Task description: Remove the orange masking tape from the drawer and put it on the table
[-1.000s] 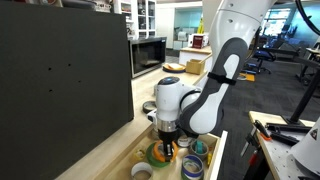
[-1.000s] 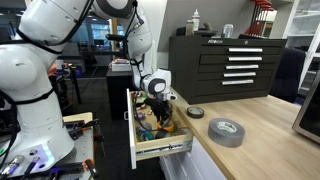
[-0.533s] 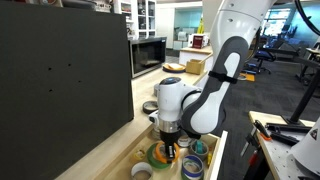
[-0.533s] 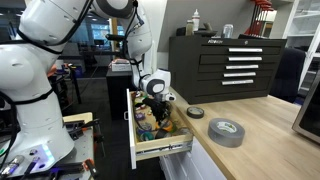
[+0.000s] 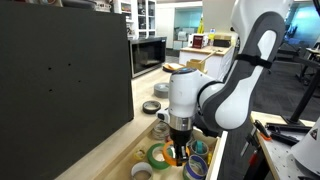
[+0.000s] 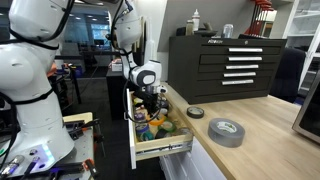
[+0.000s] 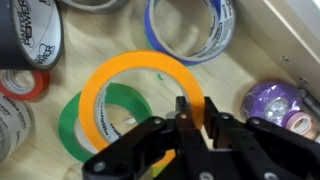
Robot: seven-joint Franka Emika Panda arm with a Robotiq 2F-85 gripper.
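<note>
orange masking tape [image 7: 140,63] ring lying near flat, hole upward, gripper [image 7: 192,112] clamped narrow on its rim

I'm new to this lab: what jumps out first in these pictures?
The orange masking tape ring fills the middle of the wrist view, overlapping a green roll, with the black fingers apparently pinching its rim. A blue roll and a purple roll sit nearby in the open drawer, which the white arm bends over in an exterior view.
</note>
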